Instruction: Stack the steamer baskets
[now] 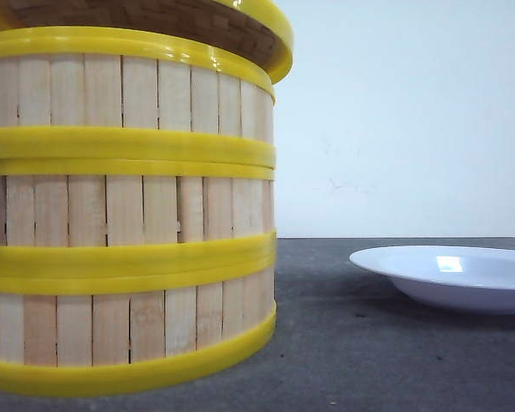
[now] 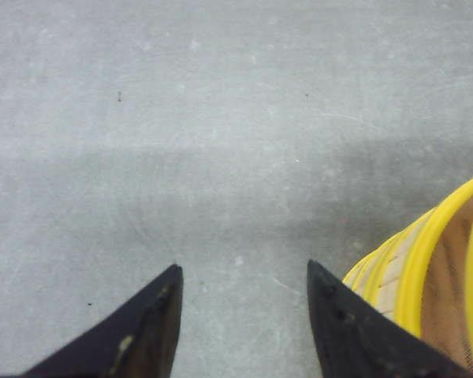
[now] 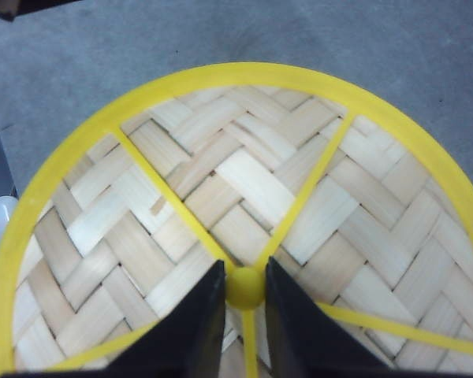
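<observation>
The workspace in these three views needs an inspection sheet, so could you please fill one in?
Surface: grey table, matte, with faint scuffs.
Job's things: three steamer baskets stacked in one column at front left; the lid sits tilted above the top basket.
Clutter: white plate at right, apart from the stack, nothing seen in it.
Grippers: left claw open over bare table beside the stack, holding nothing; right claw closed on the lid's yellow knob.
Cables: nothing seen.
Surroundings: plain white wall behind the table.
</observation>
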Available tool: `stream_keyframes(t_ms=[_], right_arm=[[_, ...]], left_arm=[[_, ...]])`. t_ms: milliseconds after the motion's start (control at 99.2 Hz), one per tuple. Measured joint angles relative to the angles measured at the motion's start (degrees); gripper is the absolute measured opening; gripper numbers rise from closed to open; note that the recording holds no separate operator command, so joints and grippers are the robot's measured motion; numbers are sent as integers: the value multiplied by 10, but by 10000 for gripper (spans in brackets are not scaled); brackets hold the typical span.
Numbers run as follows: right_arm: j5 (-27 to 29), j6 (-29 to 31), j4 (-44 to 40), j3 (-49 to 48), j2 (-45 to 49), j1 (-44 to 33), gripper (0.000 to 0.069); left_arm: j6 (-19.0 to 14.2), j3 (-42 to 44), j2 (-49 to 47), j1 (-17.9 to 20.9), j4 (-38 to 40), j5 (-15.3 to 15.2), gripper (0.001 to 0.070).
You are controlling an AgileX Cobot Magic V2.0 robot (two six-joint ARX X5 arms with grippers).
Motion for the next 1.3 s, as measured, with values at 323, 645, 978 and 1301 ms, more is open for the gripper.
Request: stream_keyframes(t_ms=[323, 645, 978, 1301], right_arm=[[1, -3, 14, 0, 21, 19, 57], [30, -16, 9, 2, 38, 24, 56], [57, -17, -6, 4, 38, 25, 56], [59, -17, -6, 4, 38, 25, 131]], left_arm=[[0, 0, 0, 2, 1, 0, 296], [0, 0, 1, 1, 1, 0, 296], [0, 0, 1, 2, 1, 0, 296], [0, 0, 1, 1, 0, 0, 296]])
